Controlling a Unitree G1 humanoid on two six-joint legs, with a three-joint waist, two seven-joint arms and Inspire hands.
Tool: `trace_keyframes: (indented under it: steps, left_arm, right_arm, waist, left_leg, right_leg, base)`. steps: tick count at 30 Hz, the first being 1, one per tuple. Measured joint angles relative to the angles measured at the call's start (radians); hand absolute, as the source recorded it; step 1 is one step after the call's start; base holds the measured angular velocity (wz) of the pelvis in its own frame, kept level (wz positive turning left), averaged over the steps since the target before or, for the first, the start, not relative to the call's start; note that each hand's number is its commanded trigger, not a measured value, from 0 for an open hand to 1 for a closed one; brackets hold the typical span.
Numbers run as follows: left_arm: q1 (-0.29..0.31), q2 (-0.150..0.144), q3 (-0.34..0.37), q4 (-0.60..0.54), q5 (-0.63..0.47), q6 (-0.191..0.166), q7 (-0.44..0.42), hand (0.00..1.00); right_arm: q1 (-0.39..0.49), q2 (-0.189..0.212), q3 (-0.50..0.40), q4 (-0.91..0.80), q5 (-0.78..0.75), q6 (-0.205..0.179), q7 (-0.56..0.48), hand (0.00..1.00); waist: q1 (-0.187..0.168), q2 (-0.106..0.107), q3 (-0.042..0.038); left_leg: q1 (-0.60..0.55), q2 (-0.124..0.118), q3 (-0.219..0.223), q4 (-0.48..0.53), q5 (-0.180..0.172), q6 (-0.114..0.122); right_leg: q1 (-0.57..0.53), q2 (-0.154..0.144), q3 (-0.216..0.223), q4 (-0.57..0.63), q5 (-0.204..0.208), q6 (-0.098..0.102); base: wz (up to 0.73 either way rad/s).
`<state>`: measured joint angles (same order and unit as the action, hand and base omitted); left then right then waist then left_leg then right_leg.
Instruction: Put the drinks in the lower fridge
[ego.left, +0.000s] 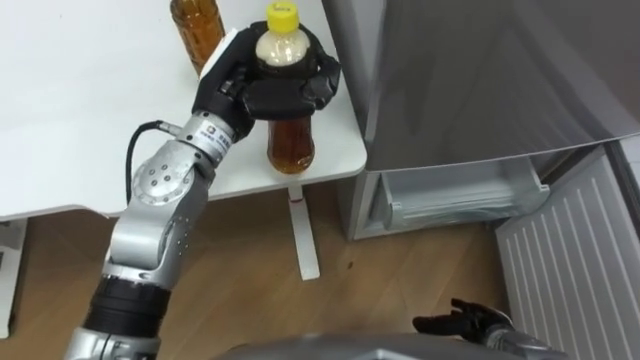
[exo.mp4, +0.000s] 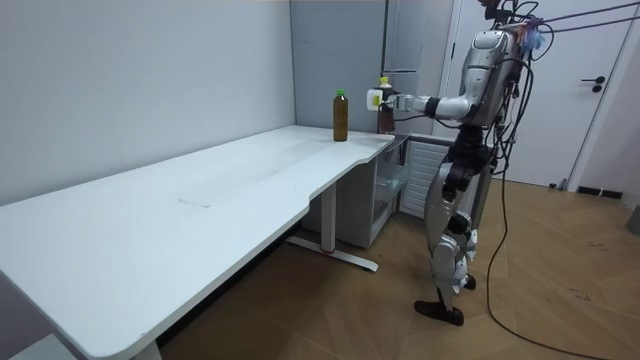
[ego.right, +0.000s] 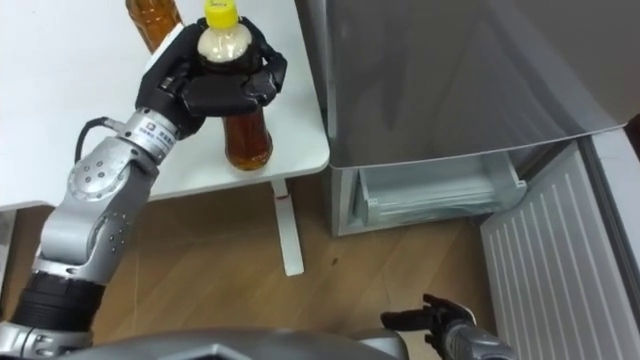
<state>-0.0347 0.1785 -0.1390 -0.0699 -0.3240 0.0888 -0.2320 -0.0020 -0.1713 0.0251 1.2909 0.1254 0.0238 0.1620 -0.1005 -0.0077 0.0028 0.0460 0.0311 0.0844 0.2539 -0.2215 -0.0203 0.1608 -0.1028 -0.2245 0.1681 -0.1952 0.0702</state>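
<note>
A bottle (ego.left: 290, 145) is gripped in the fingers of the left hand (ego.left: 285, 95) at the table (ego.left: 80, 120) corner. The right hand (ego.left: 470, 322) is seen low, fingers slack.

Long white desk (exo.mp4: 200, 210) along pale grey wall (exo.mp4: 130, 80). White desk leg (exo.mp4: 327, 220) with flat foot on wood-plank floor (exo.mp4: 570, 300). White door (exo.mp4: 600, 130), dark handle, at room view's right. Light even, soft.
</note>
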Motion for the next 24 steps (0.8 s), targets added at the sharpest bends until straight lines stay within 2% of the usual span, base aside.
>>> trace_keyframes:
  steps: [4,11,14,17,19,24]
  left_arm:
    - [0.055,-0.003,0.000,-0.033,-0.043,0.000,-0.020,1.00]
    - [0.126,-0.001,-0.001,-0.020,-0.107,0.000,-0.025,1.00]
    - [0.159,0.000,-0.001,0.009,-0.127,0.000,-0.025,1.00]
    - [0.182,0.008,-0.002,0.020,-0.133,0.024,-0.025,1.00]
    - [0.193,0.010,-0.002,0.020,-0.144,0.030,-0.025,1.00]
    - [0.203,0.015,0.010,0.020,-0.197,0.030,-0.026,1.00]
  right_arm:
    - [0.002,-0.005,0.012,-0.004,0.002,0.000,0.004,0.00]
    - [0.008,0.003,0.055,-0.059,0.000,0.004,0.039,0.00]
    - [0.013,0.005,0.082,-0.114,0.000,0.024,0.068,0.00]
    - [0.014,0.002,0.105,-0.208,-0.015,0.041,0.093,0.00]
    - [0.013,0.000,0.105,-0.248,-0.020,0.041,0.123,0.00]
    - [0.054,0.002,0.105,-0.397,-0.093,0.055,0.161,0.00]
  waist:
    - [0.015,0.004,-0.0024]
    - [0.045,0.005,-0.0014]
    - [0.057,0.000,0.0018]
    - [0.063,-0.012,0.0064]
    - [0.070,-0.019,0.0055]
    - [0.084,-0.018,0.0046]
  left_leg:
    - [-0.007,0.000,-0.008,0.003,0.000,0.000]
    - [-0.013,0.000,-0.014,0.011,0.000,0.000]
    - [-0.017,0.000,-0.015,0.017,0.000,0.000]
    - [-0.030,-0.001,-0.026,0.019,0.000,0.000]
    - [-0.033,-0.002,-0.031,0.020,0.000,0.000]
    - [-0.035,-0.002,-0.032,0.032,0.000,0.000]
  right_leg:
    - [-0.002,0.000,-0.008,0.000,0.000,0.000]
    - [-0.002,0.000,-0.014,0.002,0.000,0.000]
    - [-0.004,0.000,-0.016,0.004,0.000,0.000]
    - [-0.007,0.001,-0.024,0.005,0.000,0.000]
    - [-0.007,0.001,-0.027,0.005,0.000,0.000]
    - [-0.005,0.000,-0.034,0.004,0.000,0.000]
  base:
    - [0.06]
    - [0.02]
    - [0.02]
    - [0.09]
    - [0.07]
    - [0.01]
